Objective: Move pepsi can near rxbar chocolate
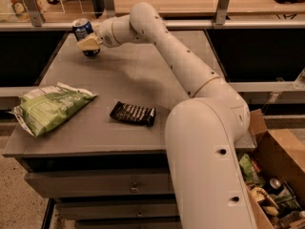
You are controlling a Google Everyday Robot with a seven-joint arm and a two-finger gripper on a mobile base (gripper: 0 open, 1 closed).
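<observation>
Grips the can point(82, 28) at the far left corner of the table point(143, 70).

Holds the gripper point(88, 44) clamped on the can's lower half, one pale finger across its front; hard to tell whether lifted clear of the surface or resting on it. Shows the chocolate bar point(133, 113) lying flat near the front edge, well apart from the can, a green chip bag point(50, 108) at the left edge.
</observation>
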